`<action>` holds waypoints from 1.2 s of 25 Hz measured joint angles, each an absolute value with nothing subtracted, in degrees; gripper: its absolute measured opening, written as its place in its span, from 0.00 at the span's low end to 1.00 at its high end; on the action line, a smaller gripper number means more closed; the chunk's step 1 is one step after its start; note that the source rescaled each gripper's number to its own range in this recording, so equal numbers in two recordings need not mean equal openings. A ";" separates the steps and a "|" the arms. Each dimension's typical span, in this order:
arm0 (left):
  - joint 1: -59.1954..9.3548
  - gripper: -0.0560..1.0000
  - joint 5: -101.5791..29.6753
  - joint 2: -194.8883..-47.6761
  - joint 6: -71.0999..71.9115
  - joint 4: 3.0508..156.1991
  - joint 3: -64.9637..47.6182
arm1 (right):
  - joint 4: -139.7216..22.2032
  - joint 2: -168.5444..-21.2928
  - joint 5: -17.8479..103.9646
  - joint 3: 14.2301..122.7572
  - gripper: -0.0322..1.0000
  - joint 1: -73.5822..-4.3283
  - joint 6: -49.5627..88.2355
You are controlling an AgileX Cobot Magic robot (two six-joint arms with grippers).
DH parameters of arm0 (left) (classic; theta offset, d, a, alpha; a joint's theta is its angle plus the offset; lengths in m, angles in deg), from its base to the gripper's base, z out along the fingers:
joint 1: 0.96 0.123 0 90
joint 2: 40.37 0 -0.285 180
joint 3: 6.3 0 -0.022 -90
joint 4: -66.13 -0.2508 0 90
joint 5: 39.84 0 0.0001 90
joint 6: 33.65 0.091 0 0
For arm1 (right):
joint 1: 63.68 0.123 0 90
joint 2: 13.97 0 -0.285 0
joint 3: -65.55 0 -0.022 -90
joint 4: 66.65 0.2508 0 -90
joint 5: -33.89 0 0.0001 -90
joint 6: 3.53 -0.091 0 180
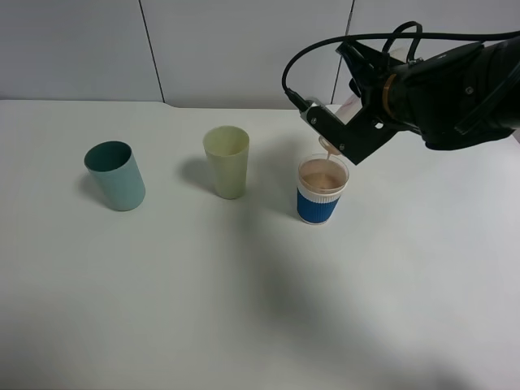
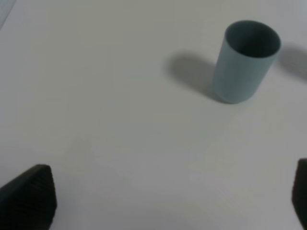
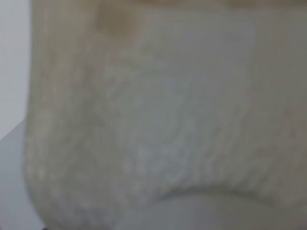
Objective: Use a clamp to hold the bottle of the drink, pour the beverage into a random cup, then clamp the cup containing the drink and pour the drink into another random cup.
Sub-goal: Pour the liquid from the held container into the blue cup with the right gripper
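Above the blue-sleeved cup, the right clamp is gripping the bottle of the drink. Its jaws are closed on the body and it is tipping the neck down toward the cup's mouth. The beverage is sitting in that cup, light brown-pink and, by the high view, already close to the rim. The right wrist view is showing only a blurred translucent wall of the bottle, so I cannot tell how much is remaining inside.

Overflow is looking like the nearest risk: any further pouring at this tilt is likely to send liquid over the rim and onto the table. The clamp's black bracket is also hanging just beside the rim, so a careless lowering or swing could knock the light cup over.

A cup this full is going to be awkward to carry and pour. The teal cup is standing well apart from the blue-sleeved cup, beyond the pale yellow-green cup. The left clamp is waiting wide open and empty, with the teal cup ahead of it.
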State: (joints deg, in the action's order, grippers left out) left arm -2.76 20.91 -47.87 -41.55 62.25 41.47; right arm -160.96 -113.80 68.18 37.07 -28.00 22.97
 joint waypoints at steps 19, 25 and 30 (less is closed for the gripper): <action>-2.76 1.00 20.91 -47.87 -41.55 62.25 41.47 | -164.93 -113.80 69.64 37.07 0.05 -27.70 22.92; -2.76 1.00 20.91 -47.87 -41.55 62.25 41.47 | -165.48 -113.80 69.64 37.07 0.05 -27.68 22.76; -2.76 1.00 20.91 -47.87 -41.55 62.25 41.47 | -165.59 -113.80 69.70 37.07 0.05 -26.56 21.07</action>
